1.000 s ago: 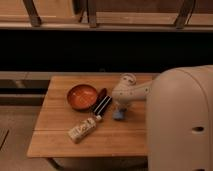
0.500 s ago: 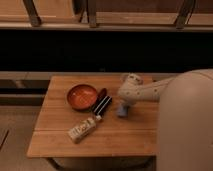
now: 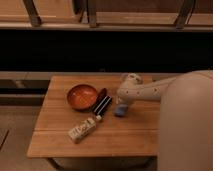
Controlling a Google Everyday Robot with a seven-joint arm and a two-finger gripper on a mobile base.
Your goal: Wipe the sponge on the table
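The sponge (image 3: 120,111) is a small pale-blue block lying on the wooden table (image 3: 60,140), right of centre. My gripper (image 3: 122,103) comes in from the right on a pale arm and sits directly over the sponge, a little above its top. The gripper's lower end is open above the sponge.
An orange bowl (image 3: 82,96) stands left of the sponge. A black elongated object (image 3: 101,104) lies between the bowl and the sponge. A tan-and-white carton (image 3: 82,129) lies toward the front. My bulky arm housing (image 3: 187,125) covers the table's right end. A dark wall runs behind.
The wrist and the sponge have shifted slightly toward the back right of the table. The bowl, black object and carton have stayed in place.
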